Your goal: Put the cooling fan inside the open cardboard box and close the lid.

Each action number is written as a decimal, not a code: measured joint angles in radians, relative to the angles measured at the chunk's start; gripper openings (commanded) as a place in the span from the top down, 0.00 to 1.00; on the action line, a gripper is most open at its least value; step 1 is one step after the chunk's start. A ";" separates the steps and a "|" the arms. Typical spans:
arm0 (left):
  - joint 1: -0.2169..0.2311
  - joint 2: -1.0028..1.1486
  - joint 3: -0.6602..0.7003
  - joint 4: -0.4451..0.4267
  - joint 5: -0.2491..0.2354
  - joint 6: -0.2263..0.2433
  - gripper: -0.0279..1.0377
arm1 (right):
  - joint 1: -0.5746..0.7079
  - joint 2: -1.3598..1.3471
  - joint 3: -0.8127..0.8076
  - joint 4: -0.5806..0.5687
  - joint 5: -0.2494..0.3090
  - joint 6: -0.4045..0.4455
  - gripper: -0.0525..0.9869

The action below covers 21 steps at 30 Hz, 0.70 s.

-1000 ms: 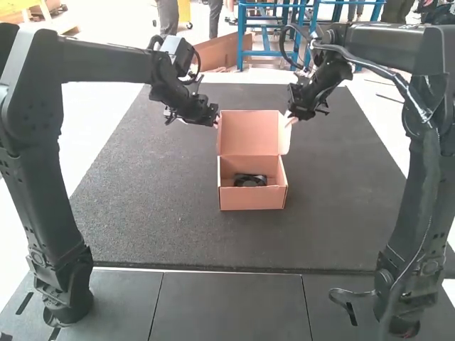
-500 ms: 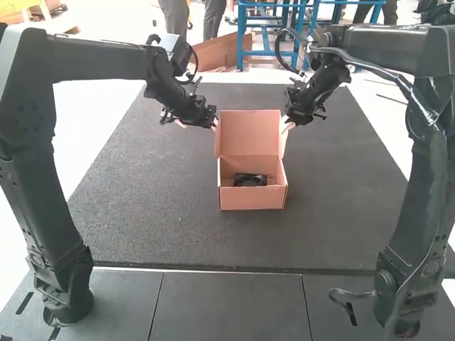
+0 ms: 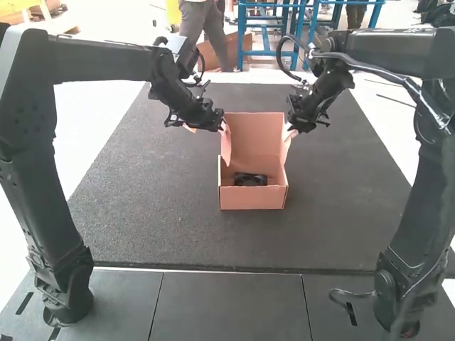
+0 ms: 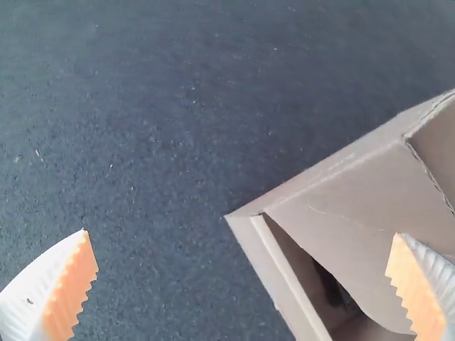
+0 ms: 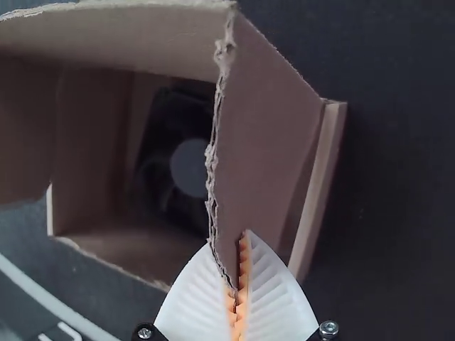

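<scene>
Two arms (image 3: 106, 57) flank the lid (image 3: 252, 135): left fingers (image 4: 67, 284) spread wide, right fingers (image 5: 266, 284) pinching its side flap (image 5: 263, 163).

No legible text or labels.

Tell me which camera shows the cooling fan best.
The right wrist view: it looks straight into the cardboard box, showing the cooling fan with its round hub and dark frame. In the high view it is a dark sliver above the front wall. The left wrist view gives at most a dark patch inside.
</scene>
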<state>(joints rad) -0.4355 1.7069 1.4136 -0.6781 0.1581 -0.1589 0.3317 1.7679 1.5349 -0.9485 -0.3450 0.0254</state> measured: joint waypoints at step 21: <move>-0.021 -0.127 -0.161 0.005 0.023 0.000 0.07 | 0.053 -0.043 -0.163 0.001 0.000 -0.003 0.96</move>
<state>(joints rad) -0.4568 1.5799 1.2522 -0.6735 0.1810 -0.1589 0.3847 1.7248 1.3720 -0.9474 -0.3454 0.0219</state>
